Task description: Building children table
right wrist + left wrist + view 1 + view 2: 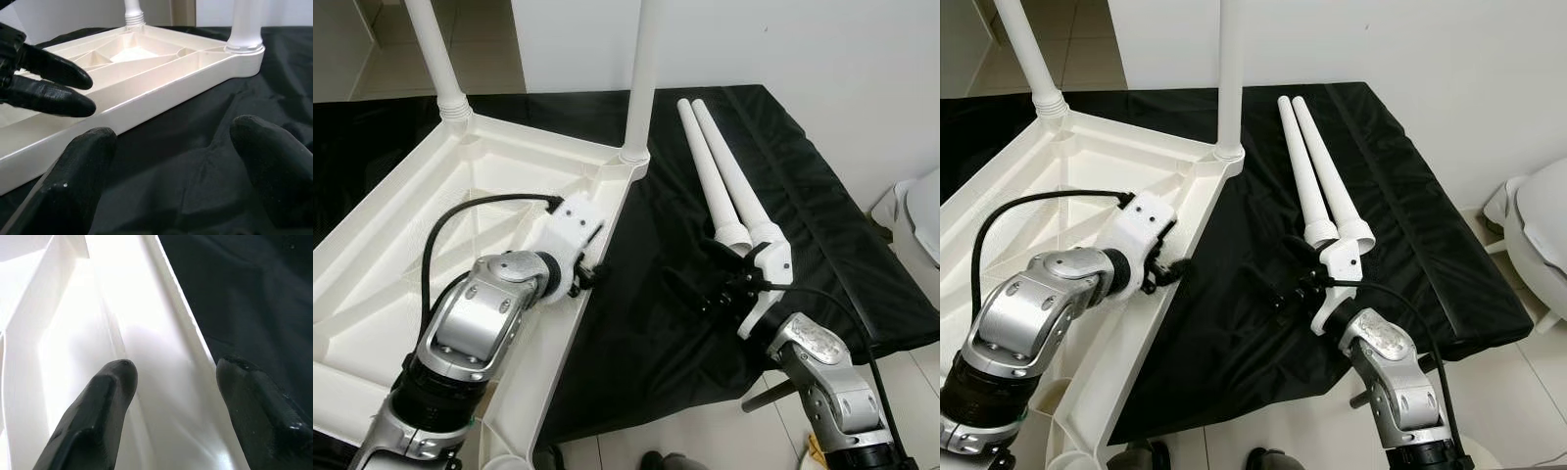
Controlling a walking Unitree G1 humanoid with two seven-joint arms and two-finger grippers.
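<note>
A white plastic table top (401,245) lies upside down on a black cloth. Two white legs (641,78) (435,54) stand upright in its far corners. Two loose white legs (708,171) (732,166) lie side by side on the cloth to the right. My left gripper (590,272) is open at the table top's right rim (166,323), one finger inside the rim and one over the cloth. My right gripper (690,292) is open just above the cloth, beside the loose legs' thick ends, and points at the table top (161,73). It holds nothing.
The black cloth (803,196) covers a low platform whose front and right edges drop to a tiled floor (705,431). A white object (922,211) stands on the floor at the far right. A white wall runs behind.
</note>
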